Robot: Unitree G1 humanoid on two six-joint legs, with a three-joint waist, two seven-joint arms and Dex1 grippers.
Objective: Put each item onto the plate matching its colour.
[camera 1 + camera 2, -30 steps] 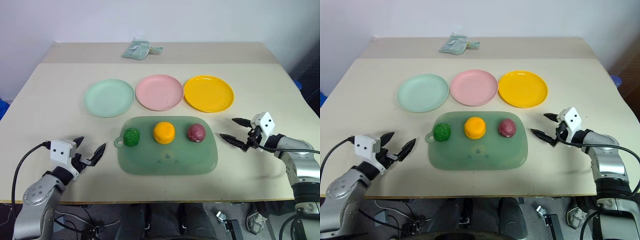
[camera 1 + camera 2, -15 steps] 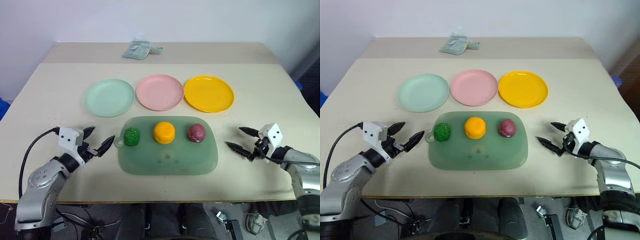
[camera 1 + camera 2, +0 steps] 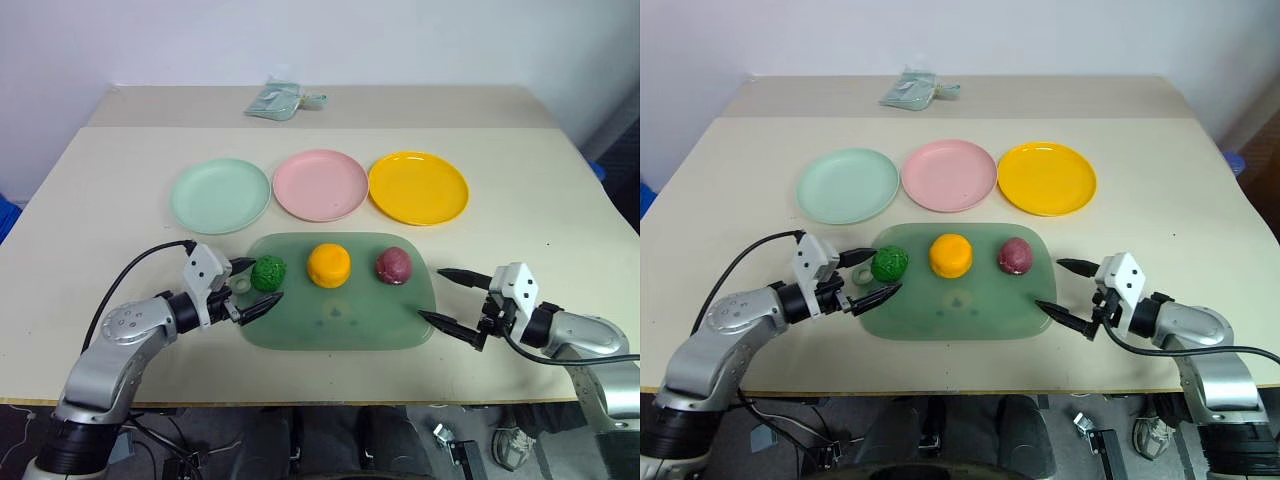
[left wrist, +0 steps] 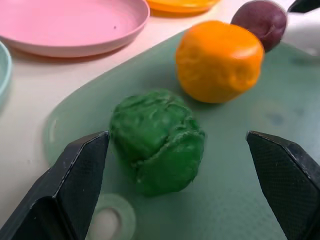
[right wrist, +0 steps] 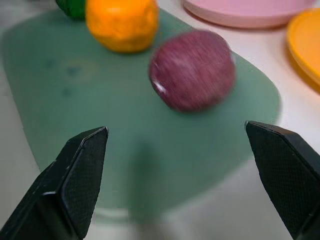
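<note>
Nearest me, at the lower left of the head view, my left hand (image 3: 248,287) has its two black fingers spread wide on either side of the bumpy dark green ball (image 3: 267,272), one finger reaching past the tab of the board, the other lying low over the board's near left corner. Nothing is gripped; I read this as lining up to close on that ball first, since it is the nearest item on that side. At the lower right, my right hand (image 3: 448,298) is likewise spread wide and empty, its fingertips at the right edge of the dull-green board (image 3: 335,325), aimed toward the maroon egg-shaped lump (image 3: 393,264) but well short of it.

The board is a flat, matte, rounded rectangle. The three toy foods sit in a row along its far half: the green ball has a crinkled, leafy surface that should give the fingers some bite, the orange ball (image 3: 328,264) in the middle is smooth and slightly dimpled, and the maroon lump looks smooth, so I judge it may roll if nudged.

Beyond the board, toward the middle of the frame, three shallow glossy plates stand in a row on the pale table (image 3: 90,200): mint green plate (image 3: 219,195), pink plate (image 3: 320,184), yellow-orange plate (image 3: 418,186). All are bare, so no item is sorted yet. At the top, a pale green plastic packet (image 3: 280,99) lies crumpled.
</note>
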